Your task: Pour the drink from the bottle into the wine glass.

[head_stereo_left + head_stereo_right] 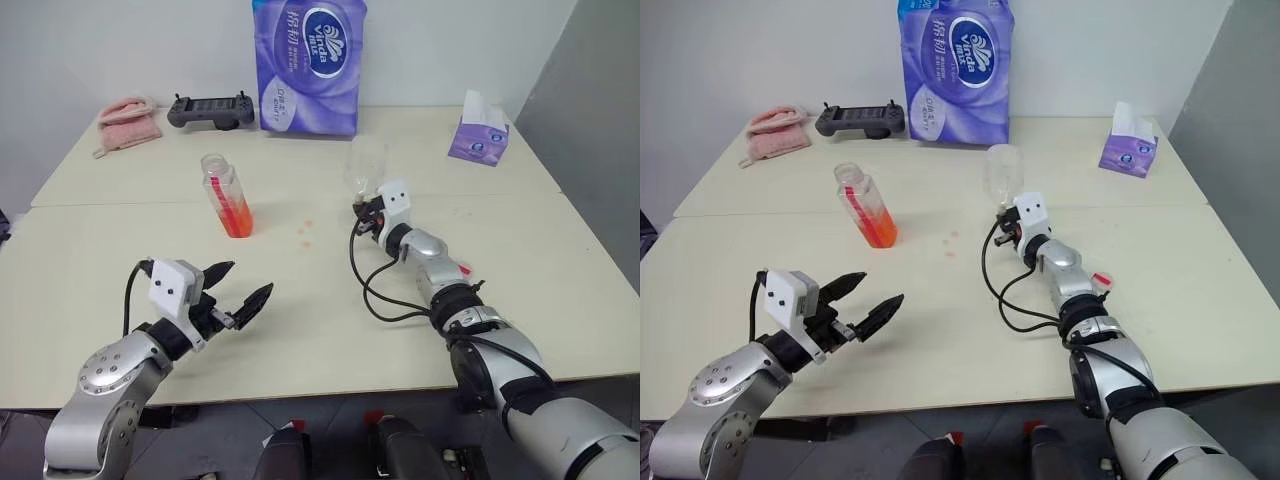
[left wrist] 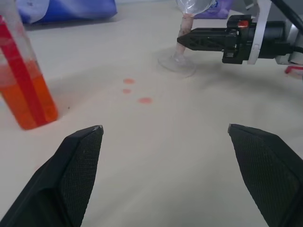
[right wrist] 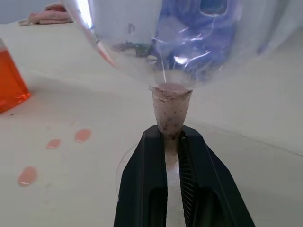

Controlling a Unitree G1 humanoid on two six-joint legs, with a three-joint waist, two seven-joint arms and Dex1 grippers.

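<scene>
Right pincer (image 3: 173, 142) pinching the stem of the glass (image 1: 364, 165), whose foot rests mid-counter (image 1: 300, 330). Left pincer (image 1: 236, 290) spread wide, empty, above the counter's near left part. Bottle (image 1: 227, 196), uncapped and holding orange-red drink (image 1: 235, 215), stands left of the glass; small drops (image 2: 135, 91) lie between them.

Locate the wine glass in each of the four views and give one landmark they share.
Left eye view: wine glass right of centre, upper half.
Right eye view: just right of centre, upper half.
Left wrist view: stem and foot at top, right of centre.
Right wrist view: bowl across the top.
Shared landmark: orange-red drops on the table.
</scene>
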